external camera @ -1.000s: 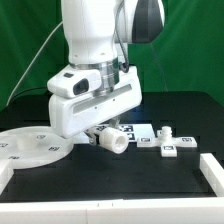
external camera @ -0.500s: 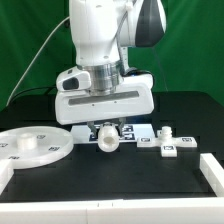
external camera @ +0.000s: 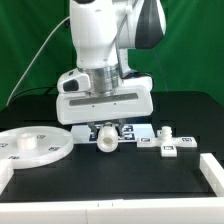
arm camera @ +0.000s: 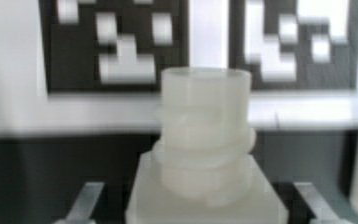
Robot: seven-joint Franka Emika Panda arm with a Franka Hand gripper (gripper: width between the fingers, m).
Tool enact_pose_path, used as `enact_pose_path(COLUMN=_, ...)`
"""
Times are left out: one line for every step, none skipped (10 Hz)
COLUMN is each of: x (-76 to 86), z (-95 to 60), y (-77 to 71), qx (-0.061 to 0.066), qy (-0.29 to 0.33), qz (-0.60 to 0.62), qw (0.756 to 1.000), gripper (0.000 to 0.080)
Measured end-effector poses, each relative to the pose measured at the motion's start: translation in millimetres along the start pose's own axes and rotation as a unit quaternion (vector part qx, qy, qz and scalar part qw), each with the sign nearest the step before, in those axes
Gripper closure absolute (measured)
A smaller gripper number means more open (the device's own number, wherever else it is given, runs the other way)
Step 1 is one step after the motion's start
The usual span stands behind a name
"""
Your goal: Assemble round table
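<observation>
My gripper [external camera: 105, 131] hangs over the middle of the table, shut on the short white cylindrical post [external camera: 108, 142]. The post sits low over the table with one round end facing the exterior view. In the wrist view the post [arm camera: 204, 125] fills the middle, its wide end lies between my two fingertips [arm camera: 91, 203], and the gripper [arm camera: 199, 203] is at the frame's edge. The large rimmed round disc [external camera: 30, 148] lies flat at the exterior view's left. The cross-shaped base [external camera: 167, 145] lies at the exterior view's right.
The marker board [external camera: 137, 131] lies flat just behind the post, and its tags show blurred in the wrist view [arm camera: 123, 35]. White border rails run along the front [external camera: 110, 213] and the right side [external camera: 213, 172] of the black table.
One second ago the hand was turned and the post was tilted. The hand has since swung square to the table and shifted slightly right with the post. There is only slight visible change in the last half second.
</observation>
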State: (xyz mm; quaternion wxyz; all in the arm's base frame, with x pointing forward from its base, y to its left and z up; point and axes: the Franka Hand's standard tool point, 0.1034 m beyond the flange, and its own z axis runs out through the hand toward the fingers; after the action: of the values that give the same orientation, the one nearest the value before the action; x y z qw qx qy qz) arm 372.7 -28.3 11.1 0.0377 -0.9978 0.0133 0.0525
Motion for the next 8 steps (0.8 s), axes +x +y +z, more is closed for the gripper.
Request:
enact_pose_path(x=-8.0, z=3.9, y=1.8, qx=-0.002, qy=-0.001, qz=0.001, qw=1.0, gripper=0.0482)
enact_pose_path(x=-8.8, z=4.6, y=2.4, qx=-0.003, qy=0.002, qz=0.002, qw=1.0, gripper=0.0482)
enact_pose_path(x=-8.7, z=5.0, y=2.2, qx=-0.004, qy=0.005, qz=0.001, qw=1.0, gripper=0.0482)
enact_pose_path(x=-6.9, z=5.1, y=0.5, qx=-0.005, qy=0.009, qz=-0.001, qw=1.0, gripper=0.0482)
enact_pose_path(x=-6.6, z=5.2, y=-0.4, qx=-0.005, qy=0.01, qz=-0.004, qw=1.0, gripper=0.0482)
enact_pose_path(x=-6.7, z=5.2, y=-0.3, qx=-0.005, qy=0.01, qz=-0.005, qw=1.0, gripper=0.0481)
enact_pose_path(x=-6.8, z=5.4, y=-0.3, qx=-0.005, qy=0.009, qz=-0.005, qw=1.0, gripper=0.0481)
enact_pose_path(x=-6.9, z=5.5, y=-0.3, qx=-0.005, qy=0.009, qz=-0.005, qw=1.0, gripper=0.0307)
